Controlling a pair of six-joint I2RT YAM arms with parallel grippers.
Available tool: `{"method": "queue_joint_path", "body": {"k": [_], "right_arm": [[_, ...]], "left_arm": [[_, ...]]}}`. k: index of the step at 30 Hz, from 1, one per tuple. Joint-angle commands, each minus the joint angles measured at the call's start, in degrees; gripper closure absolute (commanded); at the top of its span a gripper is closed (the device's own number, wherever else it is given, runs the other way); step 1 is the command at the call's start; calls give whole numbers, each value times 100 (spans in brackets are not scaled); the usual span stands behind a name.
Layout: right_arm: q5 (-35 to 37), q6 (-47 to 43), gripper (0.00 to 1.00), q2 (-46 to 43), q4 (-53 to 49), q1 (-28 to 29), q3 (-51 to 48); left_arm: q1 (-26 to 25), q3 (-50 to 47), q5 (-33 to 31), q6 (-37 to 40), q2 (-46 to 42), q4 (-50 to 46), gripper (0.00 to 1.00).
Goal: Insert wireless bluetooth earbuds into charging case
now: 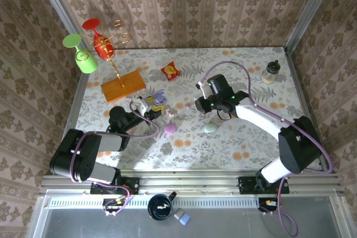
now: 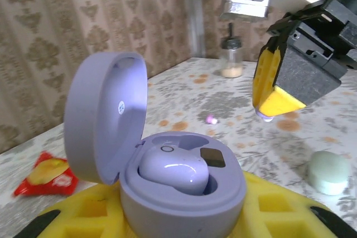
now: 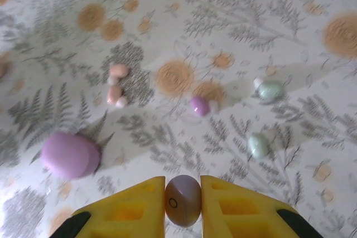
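Lilac case open; held earbud, jar, packet beyond.

The dark left arm lies low, its left gripper clamped on an open lilac pebble-shaped case. The white right arm bends inward (wrist turned down), its right gripper pinching a glossy lilac earbud.

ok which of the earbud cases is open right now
The lilac case in the left hand: its lid stands up with a bud seated inside. The pink case and the mint case lie shut on the table.
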Motion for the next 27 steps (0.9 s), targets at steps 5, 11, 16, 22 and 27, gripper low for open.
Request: {"method": "queue_joint_path", "body": {"k": [5, 11, 16, 22, 27], "right_arm": [[-2013, -197, 79, -560, 506, -57, -130], [-2429, -201, 79, -779, 595, 78, -5], [-2184, -605, 79, -639, 197, 377, 375], [-2238, -655, 79, -329, 259, 586, 617], [-2298, -596, 79, -111, 387, 658, 723]], "left_arm": [[-193, 304, 964, -103, 299, 130, 75], [-244, 373, 1386, -214, 352, 126, 75], [-307, 506, 1828, -486, 439, 128, 76], [-339, 560, 2020, -585, 520, 125, 76], [-347, 596, 2088, -602, 568, 134, 77]]}}
